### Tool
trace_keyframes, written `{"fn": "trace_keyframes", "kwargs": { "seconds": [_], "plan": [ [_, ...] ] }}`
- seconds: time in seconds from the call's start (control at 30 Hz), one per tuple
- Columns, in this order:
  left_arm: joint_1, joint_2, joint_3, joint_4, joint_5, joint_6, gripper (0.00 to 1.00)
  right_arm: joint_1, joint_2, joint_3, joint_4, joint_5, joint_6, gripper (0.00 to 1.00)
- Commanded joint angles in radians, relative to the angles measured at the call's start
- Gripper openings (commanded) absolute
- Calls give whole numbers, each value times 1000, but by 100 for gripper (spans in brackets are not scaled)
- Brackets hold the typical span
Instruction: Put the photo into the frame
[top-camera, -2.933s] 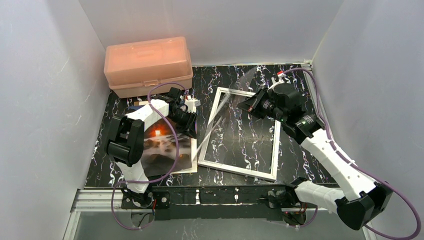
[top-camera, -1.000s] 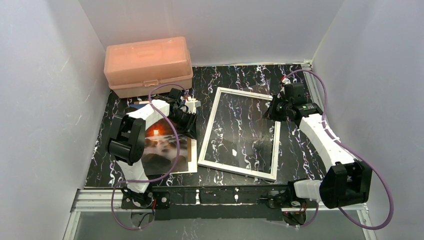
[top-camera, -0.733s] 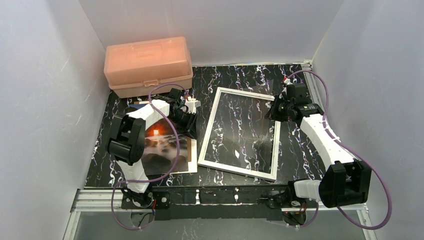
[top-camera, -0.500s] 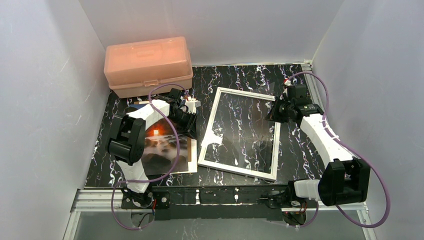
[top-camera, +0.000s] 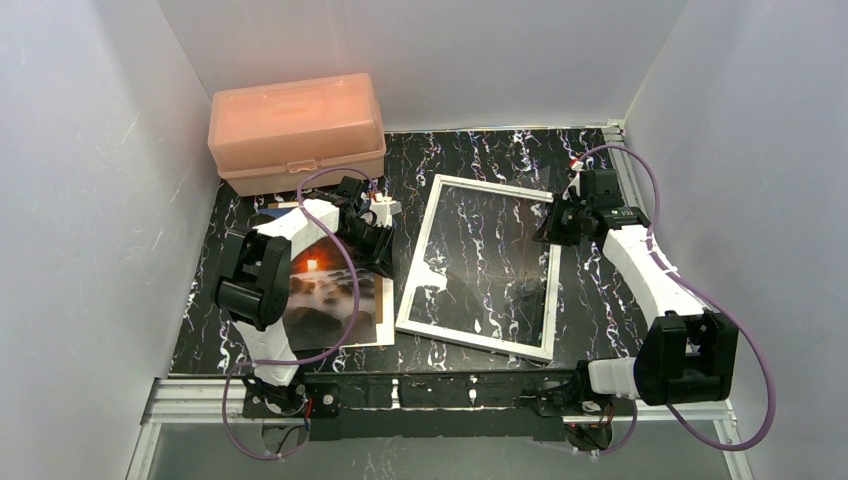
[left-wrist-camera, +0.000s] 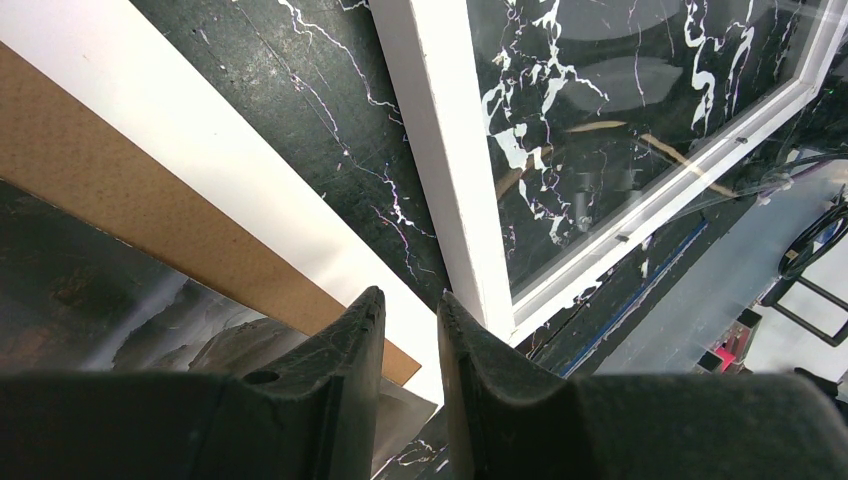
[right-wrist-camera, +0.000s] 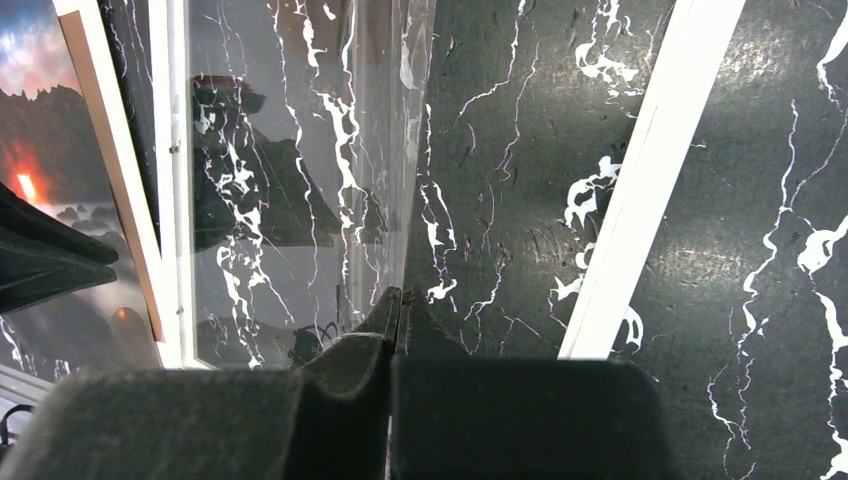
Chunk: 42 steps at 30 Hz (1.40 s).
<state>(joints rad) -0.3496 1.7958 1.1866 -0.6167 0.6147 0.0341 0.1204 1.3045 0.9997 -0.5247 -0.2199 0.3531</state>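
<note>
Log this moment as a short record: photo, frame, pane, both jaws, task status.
photo: face up on the table, left of the frame, outside it
frame: flat on the table, centre
clear pane: over the frame opening, one edge pinched
backing board: brown, partly under the photo
left gripper: jaws slightly apart, nothing seen between them, at the photo's edge
right gripper: jaws shut on the pane's edge
status: photo not yet in frame

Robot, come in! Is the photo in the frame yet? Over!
Right end effector shut on edge of clear pane. Left end effector slightly open by photo. Photo beside frame, not in it.
</note>
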Motion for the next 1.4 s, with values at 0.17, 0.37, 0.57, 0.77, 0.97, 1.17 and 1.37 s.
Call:
{"fn": "trace_keyframes", "kwargs": {
  "seconds": [0.17,0.37,0.57,0.77,0.97,1.17,1.37],
  "plan": [
    [2,-7,18,-17,19,10,25,-34,16,8,-4,-56,-36,1],
    [2,-3,19,-15,20,8,25,-39,45,26,1,-98,-19,1],
    [3,4,22,-9,25,3,25,-45,32,15,-6,-83,-37,1],
    [2,1,22,-8,25,7,25,-50,35,11,36,-100,-25,1],
    [3,3,20,-8,21,10,25,-50,22,19,65,-137,-28,1],
    [2,13,21,-4,22,9,25,-49,-28,-24,117,-146,-15,1],
    [0,21,22,0,22,7,25,-50,-39,-42,150,-137,5,1]
  ]
}}
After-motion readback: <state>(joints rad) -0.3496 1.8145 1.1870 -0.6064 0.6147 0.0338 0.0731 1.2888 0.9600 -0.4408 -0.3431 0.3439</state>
